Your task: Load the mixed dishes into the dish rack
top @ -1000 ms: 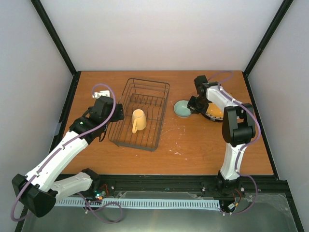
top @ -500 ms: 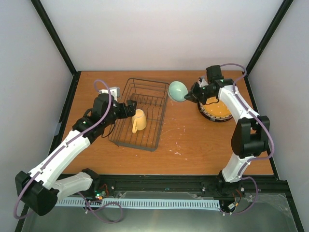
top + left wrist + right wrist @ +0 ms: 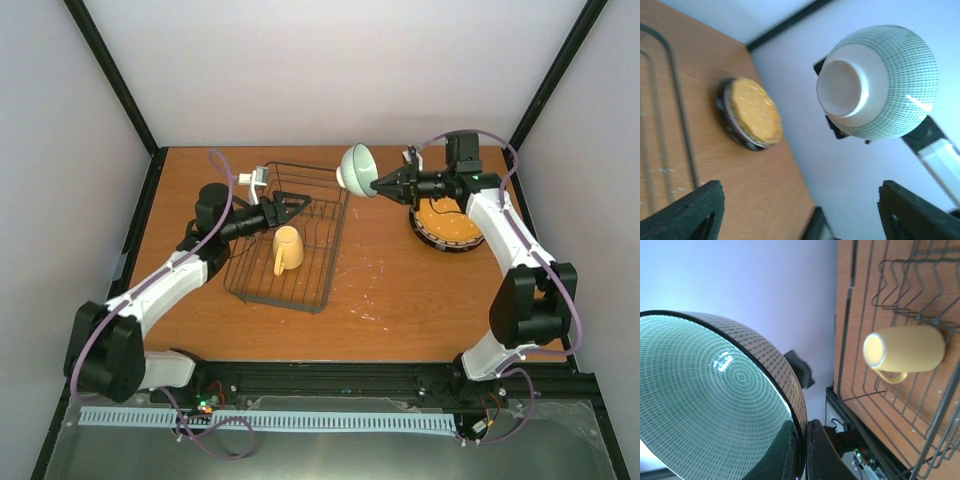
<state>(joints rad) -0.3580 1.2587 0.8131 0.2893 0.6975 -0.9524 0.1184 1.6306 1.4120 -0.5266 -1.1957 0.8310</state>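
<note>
My right gripper [image 3: 378,186] is shut on the rim of the pale mint-green bowl [image 3: 355,169] and holds it tilted on its side in the air, above the far right corner of the dish rack [image 3: 275,303]. In the right wrist view my fingers [image 3: 815,450] pinch the bowl's rim [image 3: 715,400]. The yellow mug [image 3: 287,248] stands upside down in the rack. My left gripper [image 3: 295,205] is open and empty above the rack, pointing at the bowl [image 3: 880,85]. The plates [image 3: 445,222] are stacked at the right, the orange dotted one on top.
The plate stack also shows in the left wrist view [image 3: 752,112], near the table's right edge. Black frame posts stand at the table's back corners. The mug [image 3: 905,352] and rack wires [image 3: 890,305] show to the right of the bowl in the right wrist view.
My right gripper has lifted the bowl off the table and carried it left and up, beside the rack. My left arm has swung over the rack, gripper stretched out to the right.
</note>
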